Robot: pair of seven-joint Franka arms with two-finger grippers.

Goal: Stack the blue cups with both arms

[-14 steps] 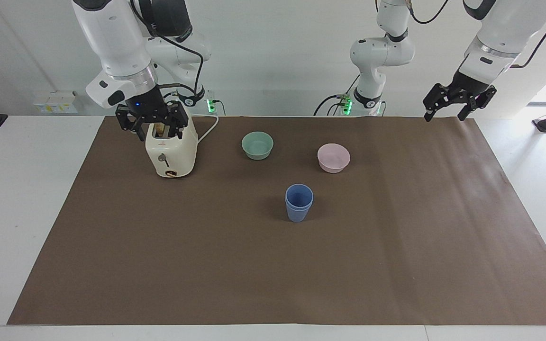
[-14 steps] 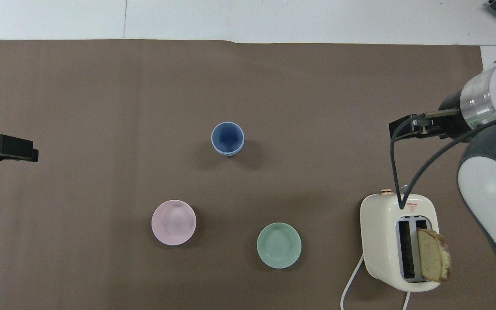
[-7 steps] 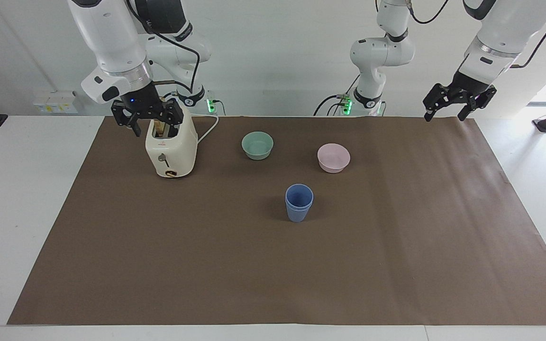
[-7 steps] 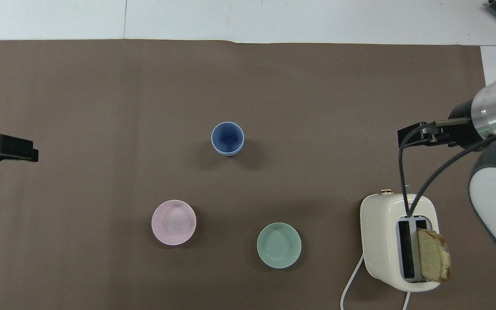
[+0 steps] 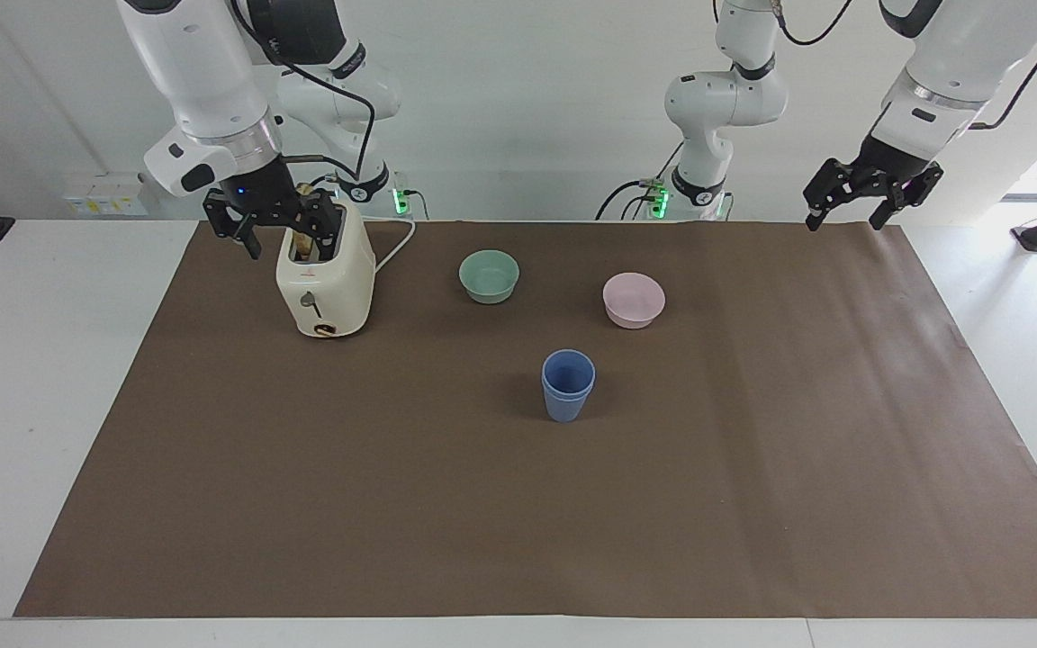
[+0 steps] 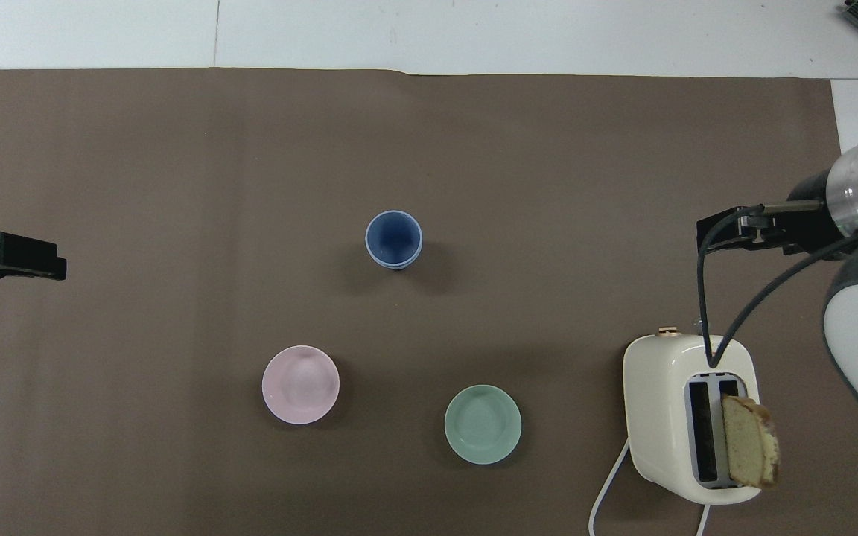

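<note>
Since a second ago your right gripper (image 5: 274, 219) has shifted slightly sideways, jaws spread and empty, above the cream toaster (image 5: 325, 283). Your two nested matte blue plastic cups (image 5: 568, 385) stand upright mid-mat, mouths up. Left gripper (image 5: 871, 191) waits, released.

Robotics lab, not a kitchen. Two white arms (image 5: 212, 81) bolted at the edge of a white tabletop (image 5: 50, 360), bare white wall above them, cabling and green status LEDs (image 5: 658, 200) at the bases. Brown paper sheet (image 5: 482, 504) taped over the work area. Kitchen props only: toaster (image 5: 325, 283) under the right claw (image 5: 271, 220), two bowls (image 5: 489, 275), stacked cups (image 5: 567, 385).
</note>
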